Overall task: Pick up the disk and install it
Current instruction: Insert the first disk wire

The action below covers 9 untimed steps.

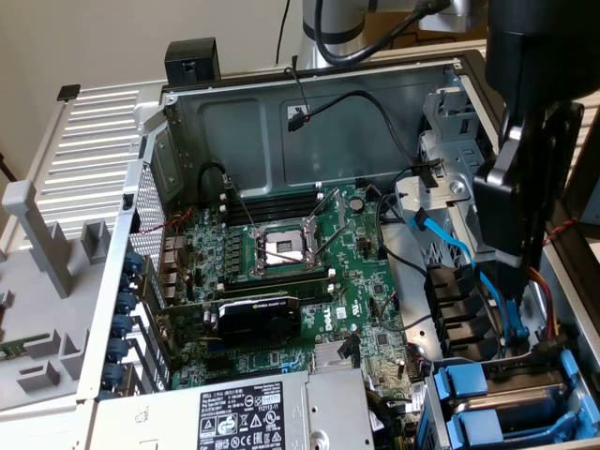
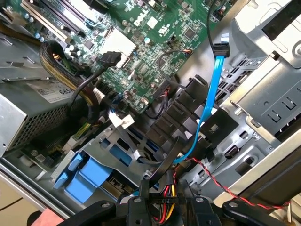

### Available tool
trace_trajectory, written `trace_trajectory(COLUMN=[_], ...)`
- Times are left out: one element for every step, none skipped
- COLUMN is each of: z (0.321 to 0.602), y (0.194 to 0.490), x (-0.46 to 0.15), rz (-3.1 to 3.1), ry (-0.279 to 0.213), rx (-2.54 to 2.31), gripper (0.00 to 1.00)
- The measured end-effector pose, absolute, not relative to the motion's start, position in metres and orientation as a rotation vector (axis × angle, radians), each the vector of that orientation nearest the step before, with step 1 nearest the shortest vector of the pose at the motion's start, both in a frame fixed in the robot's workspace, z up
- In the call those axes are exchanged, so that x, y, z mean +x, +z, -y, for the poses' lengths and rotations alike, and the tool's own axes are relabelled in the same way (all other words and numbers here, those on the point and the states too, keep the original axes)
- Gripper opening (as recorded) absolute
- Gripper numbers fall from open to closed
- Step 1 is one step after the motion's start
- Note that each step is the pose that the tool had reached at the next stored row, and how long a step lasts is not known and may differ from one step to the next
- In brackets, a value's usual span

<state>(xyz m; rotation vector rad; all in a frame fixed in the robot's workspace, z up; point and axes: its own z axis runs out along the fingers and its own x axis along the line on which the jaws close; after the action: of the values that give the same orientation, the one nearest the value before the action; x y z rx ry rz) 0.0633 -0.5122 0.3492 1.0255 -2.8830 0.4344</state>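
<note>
Gripper (image 1: 514,239) hangs above the bay's blue carriers (image 1: 469,398).

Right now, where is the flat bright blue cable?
The blue cable runs down the exterior view's right side of the open computer, between the green motherboard and the silver drive cage, above the blue plastic carriers.

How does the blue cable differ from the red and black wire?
The blue cable is flat, wide and one colour; the red and black wire is thin and twisted. The blue cable ends in a black plug; the red and black wire shows no plug. Both curve loosely.
</note>
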Motion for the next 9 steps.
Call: trace_trajectory(z=[0.5123,0.5123,0.5123,0.5123,0.5123,0.5122,0.5122,0.5123,0.5123], y=[0.3492,0.3492,0.3491,0.3489,0.3488,0.3486,0.3483,0.3480,0.3478], x=[0.0633,0.0633,0.0633,0.0632,0.0633,0.0633,0.0633,0.0633,0.0633], rz=[2.886,2.889,2.892,2.895,2.898,2.900,2.901,2.904,2.906], ry=[0.437,0.440,0.441,0.443,0.445,0.446,0.447,0.448,0.450], rx=[1.020,1.016,1.014,1.013,1.012,1.010,1.009,1.007,1.005], gripper=[0.35,0.35,0.35,0.35,0.35,0.35,0.35,0.35,0.35])
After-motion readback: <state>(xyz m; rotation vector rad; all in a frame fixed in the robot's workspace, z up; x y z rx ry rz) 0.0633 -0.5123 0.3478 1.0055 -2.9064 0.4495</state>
